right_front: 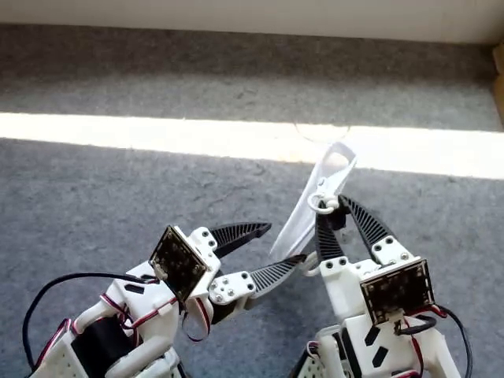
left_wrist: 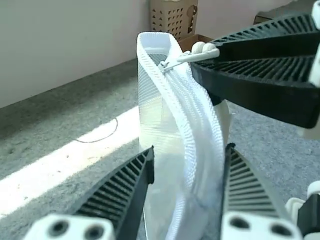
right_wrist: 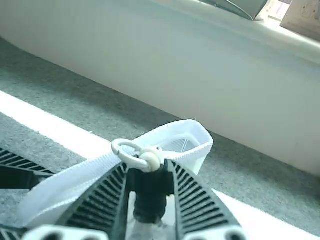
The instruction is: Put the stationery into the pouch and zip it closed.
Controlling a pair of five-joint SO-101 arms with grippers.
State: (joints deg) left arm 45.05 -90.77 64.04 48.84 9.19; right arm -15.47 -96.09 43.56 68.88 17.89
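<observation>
Zipping step. Right pincer (right_front: 331, 206) clenched on zipper pull (right_wrist: 134, 152). Pouch (right_front: 302, 214) stretches from it, other end inside released left pincer (right_front: 285, 242). Zip perhaps nearly shut. Next: left clamps pouch, right pulls.

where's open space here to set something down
Free: the grey mat left of the pouch, beyond the left end effector, and the far strip past the sunlit band up to the wall. Crowded: near edge, where the right end effector pinches the zip pull and both arms meet.
</observation>
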